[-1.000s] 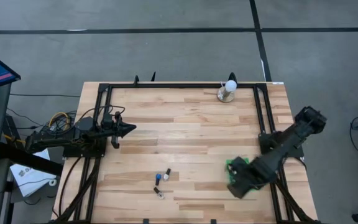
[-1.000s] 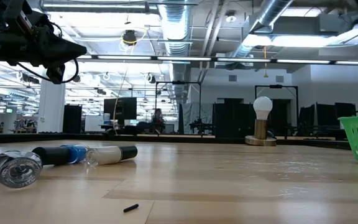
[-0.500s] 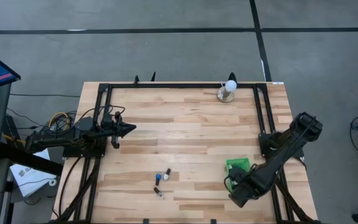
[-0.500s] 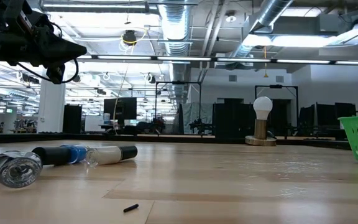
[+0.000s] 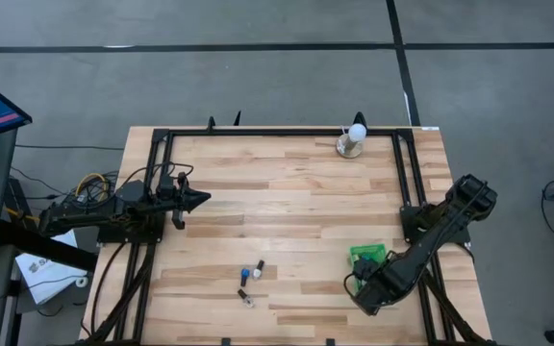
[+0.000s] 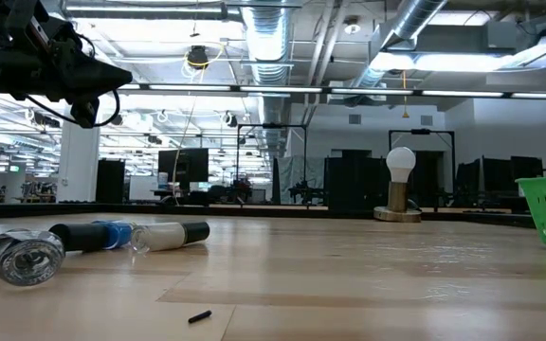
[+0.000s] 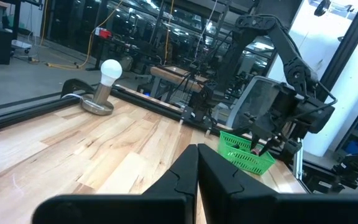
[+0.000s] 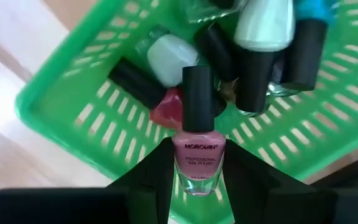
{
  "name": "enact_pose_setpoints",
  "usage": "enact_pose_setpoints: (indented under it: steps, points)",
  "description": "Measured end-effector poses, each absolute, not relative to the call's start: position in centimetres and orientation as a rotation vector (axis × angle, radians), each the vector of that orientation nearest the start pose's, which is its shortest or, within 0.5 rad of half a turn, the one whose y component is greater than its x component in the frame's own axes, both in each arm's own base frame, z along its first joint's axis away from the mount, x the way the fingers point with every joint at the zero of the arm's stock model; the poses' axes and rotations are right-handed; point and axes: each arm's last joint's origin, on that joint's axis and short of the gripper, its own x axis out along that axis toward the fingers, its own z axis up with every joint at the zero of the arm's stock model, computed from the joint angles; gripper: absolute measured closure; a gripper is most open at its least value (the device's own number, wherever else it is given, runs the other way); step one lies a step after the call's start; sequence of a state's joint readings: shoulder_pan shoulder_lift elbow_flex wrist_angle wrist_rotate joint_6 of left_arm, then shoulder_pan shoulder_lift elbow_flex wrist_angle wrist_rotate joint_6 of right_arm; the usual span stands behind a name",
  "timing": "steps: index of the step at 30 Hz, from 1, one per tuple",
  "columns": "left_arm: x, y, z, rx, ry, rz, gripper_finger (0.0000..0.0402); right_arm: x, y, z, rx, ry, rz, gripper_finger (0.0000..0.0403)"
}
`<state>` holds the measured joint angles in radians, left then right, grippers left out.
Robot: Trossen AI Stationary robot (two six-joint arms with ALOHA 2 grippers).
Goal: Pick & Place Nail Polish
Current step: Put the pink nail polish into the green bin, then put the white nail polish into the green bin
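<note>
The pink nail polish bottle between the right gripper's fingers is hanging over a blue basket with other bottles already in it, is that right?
Not quite: the basket is green, not blue, as the right wrist view shows. The rest holds: the pink nail polish bottle sits between the right gripper fingers over it, with other bottles already inside.

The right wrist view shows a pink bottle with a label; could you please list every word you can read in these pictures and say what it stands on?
"MOROVAN" – top line of the label on the pink nail polish bottle between the right gripper's fingers, above the green basket.
"PROFESSIONAL NAIL POLISH" – smaller lines under it, on the same label.
A still smaller bottom line on that label is too blurred to read.
The bottles lying on the table show no legible text.
</note>
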<state>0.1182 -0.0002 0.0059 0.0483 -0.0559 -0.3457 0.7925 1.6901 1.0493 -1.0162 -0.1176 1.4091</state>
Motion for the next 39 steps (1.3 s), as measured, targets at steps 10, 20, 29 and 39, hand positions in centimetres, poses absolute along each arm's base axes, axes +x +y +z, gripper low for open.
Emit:
enact_pose_setpoints:
  steps: [10, 20, 29, 39]
  points:
    - [9.6, 1.3, 17.0, -0.343, -0.084, 0.163, 0.0396, 19.0, 19.8, 16.9, 0.441, 1.681, -0.461, 0.0285]
    - [9.6, 1.3, 17.0, -0.343, -0.084, 0.163, 0.0396, 19.3, 19.3, 17.5, 0.471, 1.669, -0.458, 0.0207]
    - [9.6, 1.3, 17.0, -0.343, -0.084, 0.163, 0.0398, 22.3, 15.6, 23.3, 0.599, 1.446, -0.316, 0.0194]
    - [9.6, 1.3, 17.0, -0.343, -0.084, 0.163, 0.0398, 31.0, 10.9, 24.9, 0.335, 1.113, -0.036, 0.0211]
